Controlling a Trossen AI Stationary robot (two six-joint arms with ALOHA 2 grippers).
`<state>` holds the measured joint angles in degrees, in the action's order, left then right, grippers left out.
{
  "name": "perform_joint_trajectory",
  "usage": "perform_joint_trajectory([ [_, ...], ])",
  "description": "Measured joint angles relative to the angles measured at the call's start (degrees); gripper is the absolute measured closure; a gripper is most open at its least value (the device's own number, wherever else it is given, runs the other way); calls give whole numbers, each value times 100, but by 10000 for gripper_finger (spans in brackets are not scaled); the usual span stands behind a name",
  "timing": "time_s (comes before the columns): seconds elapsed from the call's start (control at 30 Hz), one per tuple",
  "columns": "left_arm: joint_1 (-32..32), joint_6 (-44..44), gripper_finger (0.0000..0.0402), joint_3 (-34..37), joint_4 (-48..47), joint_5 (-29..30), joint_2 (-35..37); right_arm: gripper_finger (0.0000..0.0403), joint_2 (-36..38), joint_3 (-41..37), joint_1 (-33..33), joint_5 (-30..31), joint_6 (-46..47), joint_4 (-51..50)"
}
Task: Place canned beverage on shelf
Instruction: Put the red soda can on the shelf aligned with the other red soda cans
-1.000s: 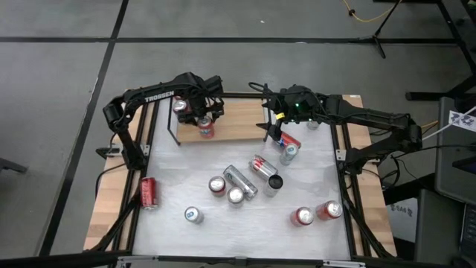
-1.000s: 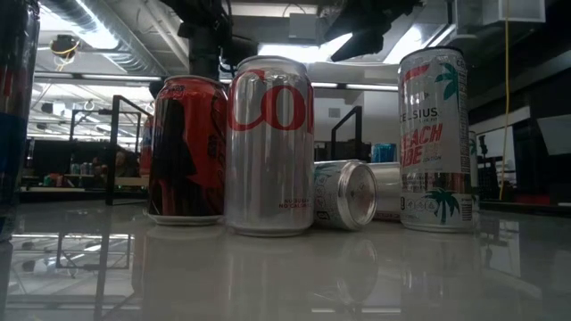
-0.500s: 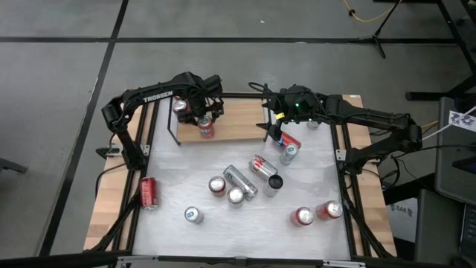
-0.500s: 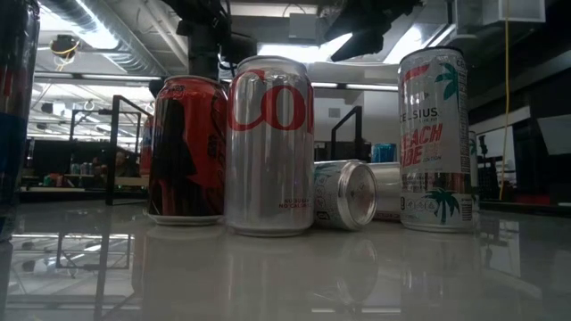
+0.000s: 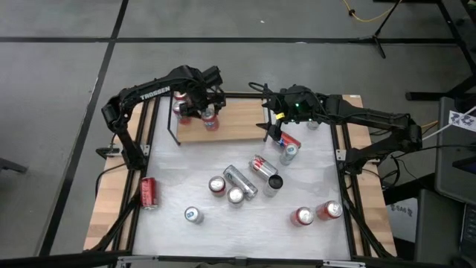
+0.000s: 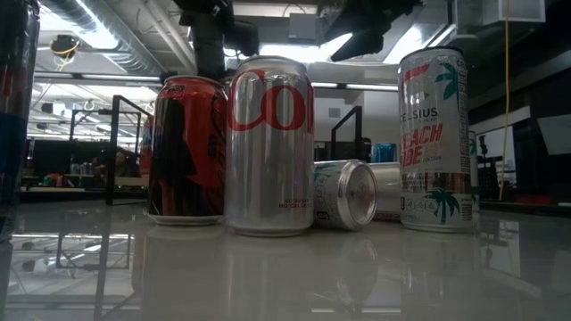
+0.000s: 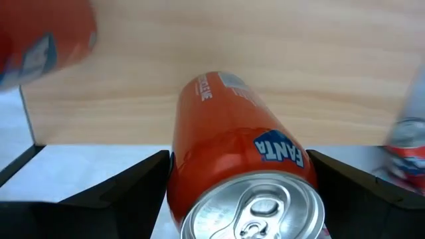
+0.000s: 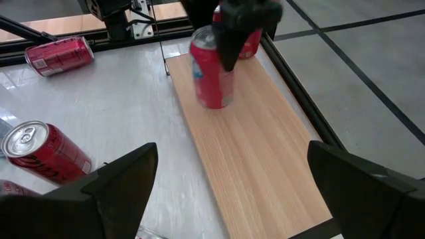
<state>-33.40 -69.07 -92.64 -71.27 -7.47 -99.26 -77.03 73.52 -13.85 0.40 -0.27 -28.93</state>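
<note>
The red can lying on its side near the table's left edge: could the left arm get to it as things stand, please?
Probably not at once: the left gripper holds the orange can at the shelf. Otherwise, the red can lies apart from the others, open from above.

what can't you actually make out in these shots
- Whether the orange can in the left gripper touches the shelf: its own body hides its base in the left wrist view, and it is blurred in the right wrist view.
- The red can behind it: mostly covered by that gripper in the right wrist view.
- The dark can: cut off by the low view's left edge.
</note>
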Motion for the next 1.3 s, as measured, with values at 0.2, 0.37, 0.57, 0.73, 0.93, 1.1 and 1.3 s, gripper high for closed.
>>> perform_joint_trajectory([
  [0.2,4,71,71,-142,-11,205,7,24,1,0,-1,0,0,0],
  [0.37,18,76,71,-142,-12,251,7,24,2,0,-2,0,0,0],
  [0.57,25,78,72,-142,-9,430,7,24,0,0,-2,0,0,0],
  [0.73,119,80,72,-142,4,624,-22,24,0,0,0,0,0,0],
  [0.93,186,80,72,-142,1,680,-74,24,0,0,-2,0,0,-1],
  [1.1,225,80,72,-142,15,687,-262,24,0,0,-2,0,0,-1],
  [1.3,246,283,72,-142,29,641,-511,24,0,0,0,0,0,0],
])
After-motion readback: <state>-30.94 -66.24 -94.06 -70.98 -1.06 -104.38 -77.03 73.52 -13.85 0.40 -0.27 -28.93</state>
